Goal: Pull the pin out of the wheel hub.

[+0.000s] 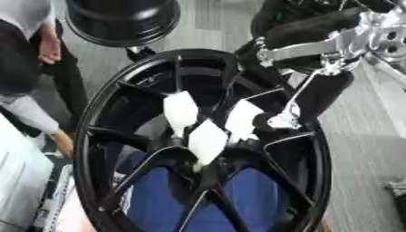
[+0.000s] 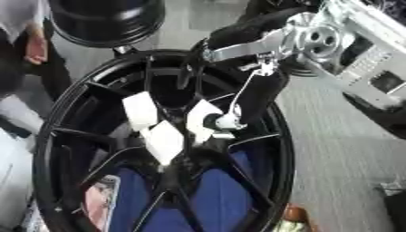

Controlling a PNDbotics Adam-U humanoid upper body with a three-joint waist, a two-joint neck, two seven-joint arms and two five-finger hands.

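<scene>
A black wheel hub (image 1: 103, 113) with thin spokes fills both views, standing tilted toward me. Three white cube-like blocks (image 1: 208, 140) sit round its centre. My right hand (image 2: 262, 97) comes in from the upper right, black with a silver wrist, and reaches down inside the rim. Its fingertips (image 1: 313, 111) are open beside a white block just right of the centre. My left hand shows in no view.
A second black rim (image 1: 123, 20) stands behind the hub at the upper left. A person (image 1: 31, 41) stands at the left edge. A blue surface (image 1: 166, 199) shows through the lower spokes. Grey floor (image 1: 364, 149) lies to the right.
</scene>
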